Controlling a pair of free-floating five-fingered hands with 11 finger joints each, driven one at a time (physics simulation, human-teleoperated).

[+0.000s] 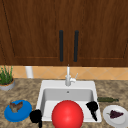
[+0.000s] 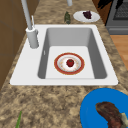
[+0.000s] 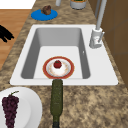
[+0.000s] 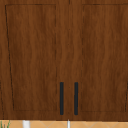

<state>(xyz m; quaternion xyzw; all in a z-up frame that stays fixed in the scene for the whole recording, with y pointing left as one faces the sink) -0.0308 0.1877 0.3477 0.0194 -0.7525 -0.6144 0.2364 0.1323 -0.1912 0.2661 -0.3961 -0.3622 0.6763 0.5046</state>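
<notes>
- Surface (image 1: 27,92): mottled brown stone, with one white sink (image 1: 45,86) set into it; one chrome faucet (image 1: 68,77) stands at the back rim. A tan tiled strip runs along the wall behind.
- Wall cabinet (image 4: 32,57): dark wood, two doors, two black vertical handles (image 4: 61,98) side by side at the middle.
- In the sink: one red-rimmed plate (image 2: 69,63) on the basin floor, carrying one small red fruit (image 2: 70,62). In the front view a large red round shape hides the front of the basin.
- Left of the sink: one blue plate (image 1: 17,110) with one brown piece of food (image 1: 15,106); one potted plant (image 1: 6,79) farther back.
- Right of the sink: one dark green bottle (image 3: 56,98) lying flat; one white plate (image 1: 116,115) with one bunch of grapes (image 3: 10,107).
- Left hand (image 1: 36,116): one, at the sink's front left corner, near the blue plate; whether the fingers are apart or together cannot be told.
- Right hand (image 1: 92,107): one, over the sink's right rim; finger state cannot be told.
</notes>
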